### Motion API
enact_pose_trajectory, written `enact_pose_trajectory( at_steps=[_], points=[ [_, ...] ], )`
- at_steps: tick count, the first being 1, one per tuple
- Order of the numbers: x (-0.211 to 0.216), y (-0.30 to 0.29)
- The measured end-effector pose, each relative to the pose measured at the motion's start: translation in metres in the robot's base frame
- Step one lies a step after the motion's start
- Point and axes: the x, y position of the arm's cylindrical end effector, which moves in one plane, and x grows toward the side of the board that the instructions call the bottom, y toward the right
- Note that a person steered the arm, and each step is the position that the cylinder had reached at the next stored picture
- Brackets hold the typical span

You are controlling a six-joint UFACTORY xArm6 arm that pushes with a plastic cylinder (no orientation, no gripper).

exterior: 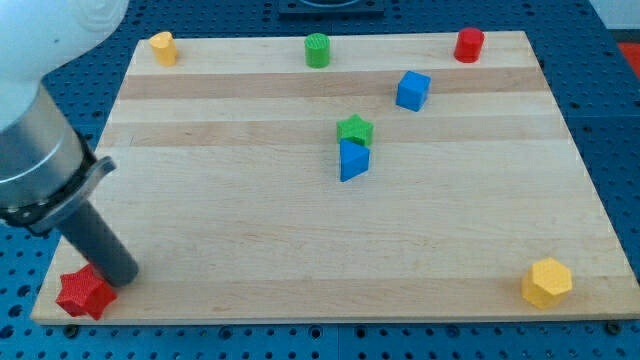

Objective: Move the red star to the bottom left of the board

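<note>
Camera view is showing a pale wooden bench [300,250] filling most of the frame and lying on a blue perforated surface [620,60]. The white and grey arm [35,150] is reaching in from the view's top left. Its end effector [95,240] is a straight dark rod slanting down toward the view's right; it is one solid piece, neither spread nor pressed together, and it is pinching nothing. My tip [122,278] is resting on the bench at the view's bottom left, just to the right of the red star [84,292] and touching or nearly touching its upper right side. The red star is sitting at the bottom left corner of the bench, right against the edge. It is looking about as wide as it is tall, so no long axis is showing; its stubby points are sticking out all round, with one reaching toward the left edge. A yellow hexagonal block [546,281] is sitting at the bottom right corner. A blue cube [412,90] is lying right of centre toward the top. A blue triangular block [353,160] is touching a green star [354,129] just above it near the middle. Along the top edge a yellow block [162,47], a green cylinder [317,49] and a red cylinder [468,44] are standing well apart.
</note>
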Motion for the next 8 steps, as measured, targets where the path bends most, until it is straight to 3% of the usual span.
enact_pose_trajectory(
  at_steps=[1,3,7,8],
  points=[
    [-0.008,0.045],
    [0.038,0.008],
    [0.025,-0.029],
    [0.010,0.024]
  ],
)
